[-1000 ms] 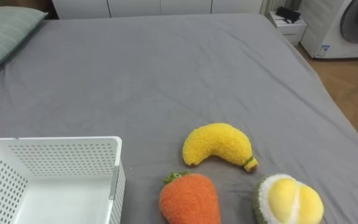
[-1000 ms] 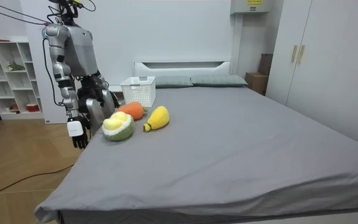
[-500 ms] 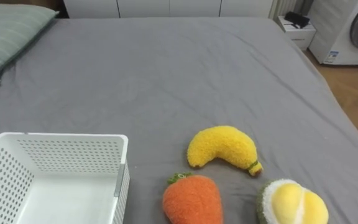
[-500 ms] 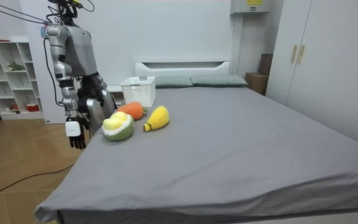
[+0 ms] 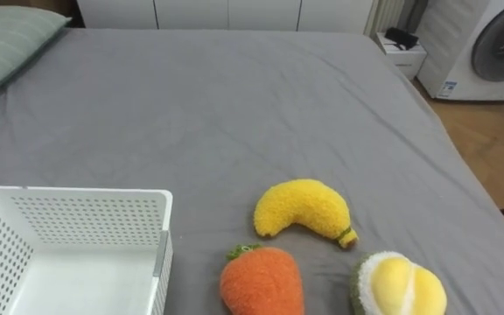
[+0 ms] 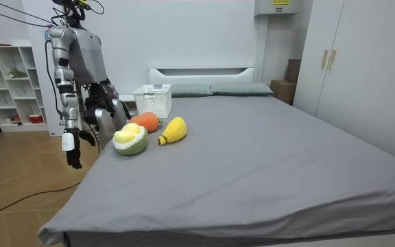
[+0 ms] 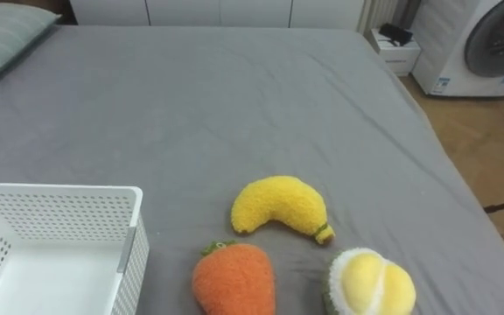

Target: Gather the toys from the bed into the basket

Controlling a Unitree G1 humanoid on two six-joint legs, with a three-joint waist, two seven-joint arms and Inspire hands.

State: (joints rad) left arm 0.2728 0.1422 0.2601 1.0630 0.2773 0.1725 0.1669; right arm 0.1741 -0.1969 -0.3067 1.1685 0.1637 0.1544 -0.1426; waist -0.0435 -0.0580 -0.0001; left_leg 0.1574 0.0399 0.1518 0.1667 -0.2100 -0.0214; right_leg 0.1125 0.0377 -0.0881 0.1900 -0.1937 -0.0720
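Note:
Three plush toys lie on the grey bed [image 5: 234,105] near its front edge: a yellow banana [image 5: 300,208], an orange carrot [image 5: 261,282] in front of it, and a green-and-yellow durian [image 5: 398,284] to the right. A white perforated basket [image 5: 86,191] stands empty to the left of them. In the room view I stand at the bedside beside the durian [image 6: 129,140]. My right hand [image 6: 70,154] hangs low beside the bed, away from the toys, fingers relaxed and holding nothing.
Green striped pillows [image 5: 7,44] lie at the far left of the bed. A washing machine [image 5: 497,44] and a small white nightstand [image 5: 401,48] stand beyond its far right corner. A white shelf unit [image 6: 12,82] is behind me, wardrobes [image 6: 362,68] across the room.
My right arm has swung back toward the room view's left, away from the bed edge. The eye view has shifted slightly; the toys and basket lie as before.

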